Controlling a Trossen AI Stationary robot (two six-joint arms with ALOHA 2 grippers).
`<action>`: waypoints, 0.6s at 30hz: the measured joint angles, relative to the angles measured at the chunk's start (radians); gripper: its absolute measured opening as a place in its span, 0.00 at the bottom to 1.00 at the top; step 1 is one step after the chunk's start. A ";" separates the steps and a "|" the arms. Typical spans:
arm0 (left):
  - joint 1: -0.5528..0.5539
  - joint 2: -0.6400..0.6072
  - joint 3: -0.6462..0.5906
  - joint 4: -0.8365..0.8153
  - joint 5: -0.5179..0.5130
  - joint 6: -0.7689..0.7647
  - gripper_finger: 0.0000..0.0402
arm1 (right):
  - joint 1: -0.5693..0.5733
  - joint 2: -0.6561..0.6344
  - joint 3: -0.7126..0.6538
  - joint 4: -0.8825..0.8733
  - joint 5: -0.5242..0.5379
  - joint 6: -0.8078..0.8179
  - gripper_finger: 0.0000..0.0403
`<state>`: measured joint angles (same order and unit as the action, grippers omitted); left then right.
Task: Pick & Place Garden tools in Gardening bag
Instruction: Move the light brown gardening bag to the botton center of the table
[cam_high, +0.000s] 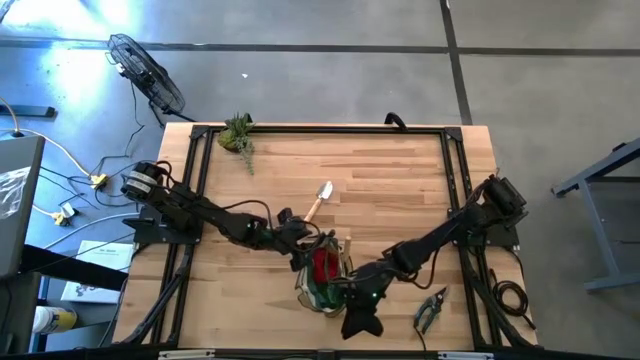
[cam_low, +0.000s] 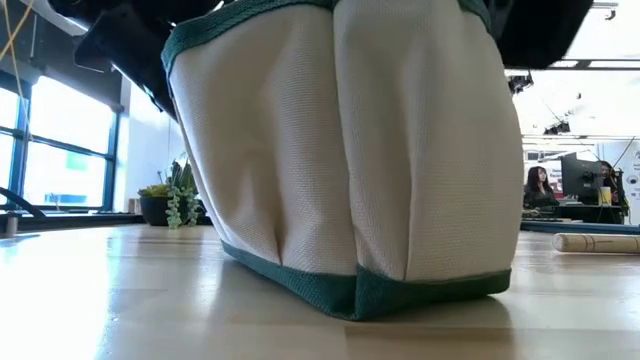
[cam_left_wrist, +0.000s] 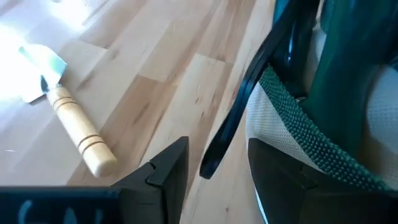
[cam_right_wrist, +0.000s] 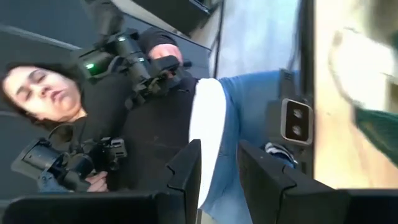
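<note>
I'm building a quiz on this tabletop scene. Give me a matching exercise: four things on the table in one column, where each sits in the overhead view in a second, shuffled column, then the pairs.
Things:
1. trowel
2. pruning shears
3. plant clump
4. gardening bag

Places:
A. far left corner of the table
B. near edge, between the two grippers
C. middle of the table, beyond the bag
D. near right part, by the right arm

Pairs: 1-C, 2-D, 3-A, 4-B
</note>
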<state>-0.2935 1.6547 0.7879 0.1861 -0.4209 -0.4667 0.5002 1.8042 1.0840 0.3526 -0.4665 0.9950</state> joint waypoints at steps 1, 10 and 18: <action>0.000 0.000 0.000 0.000 -0.014 0.000 0.40 | 0.002 0.000 0.000 0.015 -0.003 -0.005 0.23; 0.018 0.000 0.000 -0.002 -0.145 0.062 0.40 | 0.036 0.000 0.000 0.125 -0.063 -0.030 0.23; 0.073 -0.018 0.000 -0.001 -0.154 0.107 0.40 | 0.083 -0.014 0.000 0.217 -0.135 -0.198 0.23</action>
<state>-0.2209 1.6368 0.7879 0.1847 -0.5747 -0.3602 0.5832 1.7901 1.0836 0.5701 -0.6014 0.7966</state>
